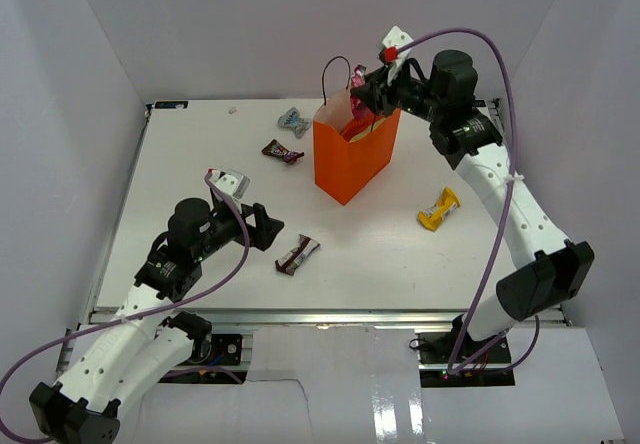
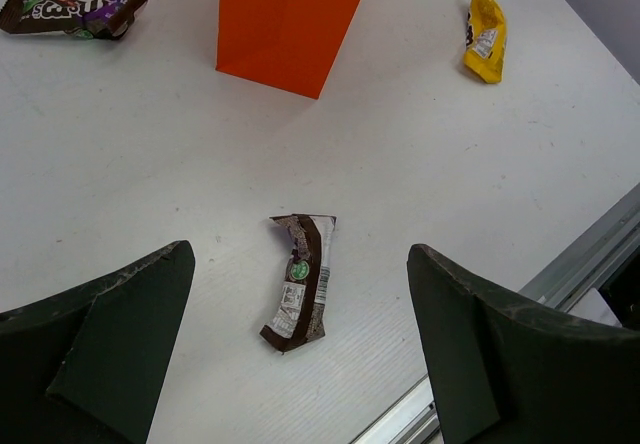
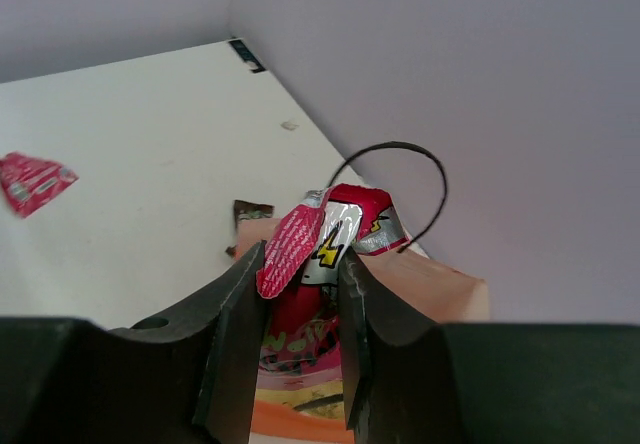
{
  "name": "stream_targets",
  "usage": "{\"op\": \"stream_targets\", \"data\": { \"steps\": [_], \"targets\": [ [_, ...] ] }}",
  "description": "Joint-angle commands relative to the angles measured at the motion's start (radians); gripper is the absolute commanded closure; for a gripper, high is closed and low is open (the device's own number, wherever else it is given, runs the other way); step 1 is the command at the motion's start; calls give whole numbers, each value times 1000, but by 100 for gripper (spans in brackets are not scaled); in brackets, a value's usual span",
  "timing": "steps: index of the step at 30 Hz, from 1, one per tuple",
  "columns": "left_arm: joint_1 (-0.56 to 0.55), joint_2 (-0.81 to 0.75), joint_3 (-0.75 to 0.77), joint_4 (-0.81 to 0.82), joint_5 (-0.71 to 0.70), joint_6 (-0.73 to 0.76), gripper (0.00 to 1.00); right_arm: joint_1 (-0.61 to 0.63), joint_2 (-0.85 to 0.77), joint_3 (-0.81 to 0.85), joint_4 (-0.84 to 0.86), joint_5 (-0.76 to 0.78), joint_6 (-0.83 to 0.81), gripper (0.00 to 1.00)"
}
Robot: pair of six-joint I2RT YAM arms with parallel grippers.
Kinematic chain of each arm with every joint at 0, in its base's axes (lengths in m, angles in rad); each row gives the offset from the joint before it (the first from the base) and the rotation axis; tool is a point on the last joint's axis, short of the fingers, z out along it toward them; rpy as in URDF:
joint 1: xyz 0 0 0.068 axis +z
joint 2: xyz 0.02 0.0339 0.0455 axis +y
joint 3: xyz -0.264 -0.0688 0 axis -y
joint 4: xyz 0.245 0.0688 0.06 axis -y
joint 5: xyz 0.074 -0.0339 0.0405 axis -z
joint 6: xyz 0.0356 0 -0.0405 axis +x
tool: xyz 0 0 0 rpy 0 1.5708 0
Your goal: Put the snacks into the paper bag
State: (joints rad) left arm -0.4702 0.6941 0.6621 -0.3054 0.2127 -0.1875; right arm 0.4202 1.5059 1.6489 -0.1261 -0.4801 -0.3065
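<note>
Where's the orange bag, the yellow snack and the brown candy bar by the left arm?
orange bag point(image 1: 352, 159), top view, front wall
yellow snack point(image 2: 485, 36), left wrist view, wrapper middle
brown candy bar point(image 2: 298, 284), left wrist view, wrapper middle

Paper bag point(image 2: 290, 24) top off-frame (left wrist view)

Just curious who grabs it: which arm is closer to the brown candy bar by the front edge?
Left. The left gripper hovers beside the candy bar; the right gripper holds a red packet above the paper bag.
</note>
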Motion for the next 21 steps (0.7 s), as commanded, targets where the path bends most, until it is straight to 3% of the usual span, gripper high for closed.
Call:
{"op": "stream_targets", "data": {
  "steps": [1,2,5,7,9,12,13,16,21],
  "targets": [
    [2,4,-7,28,34,13,2,17,57,74,112,242,110,92],
    [2,5,-7,29,36,13,2,43,65,62,149,376,110,92],
    [2,10,-7,32,45,5,2,69,92,32,243,541,96,85],
    [2,8,-9,32,51,2,2,69,109,8,270,555,77,67],
    [2,8,-10,34,60,0,2,68,123,-1,270,566,67,60],
    [2,8,-10,38,79,-4,2,68,123,-14,267,574,63,40],
    [2,5,-10,40,83,-13,2,68,122,-21,267,578,63,29],
    [2,-1,-15,48,94,-35,2,68,105,-29,261,592,55,12],
    [2,-5,-29,65,111,-47,2,66,16,-29,159,471,20,2]
  ]
}}
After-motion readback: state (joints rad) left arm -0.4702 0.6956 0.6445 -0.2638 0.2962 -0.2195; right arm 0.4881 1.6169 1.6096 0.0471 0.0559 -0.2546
